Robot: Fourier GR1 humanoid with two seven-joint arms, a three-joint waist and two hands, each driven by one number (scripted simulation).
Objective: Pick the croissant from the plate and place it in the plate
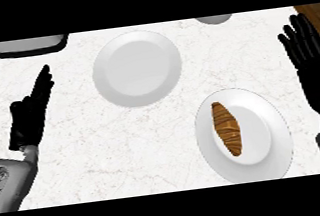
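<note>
1. Nearest the camera, at the lower right, a white plate (254,169) rests on the marbled bench (124,149) with the croissant (226,128) lying lengthwise on its left half, untouched by either hand.
2. Just beside that plate, along the view's right edge, the right hand (314,68) is released, its fingers straight and pointing away from the robot, holding nothing. It sits near the croissant, so it looks the natural one to make the pick.
3. At the left side the left hand (31,113) shows edge-on, fingers straight and up, holding nothing. It is well apart from both plates and appears only to be resting.
4. Further up the bench, left of centre, a second plate (137,68) stands bare. It lies between the two hands and apart from the first plate, and I judge it to be where the croissant should go.
5. Along the top edge a white appliance with a dark base (27,45) sits at the left and a pale rounded object (214,19) at the right, cut off by the view. Both are away from the likely path between plates.
6. Nothing of the task is done yet: the reach has not begun.
</note>
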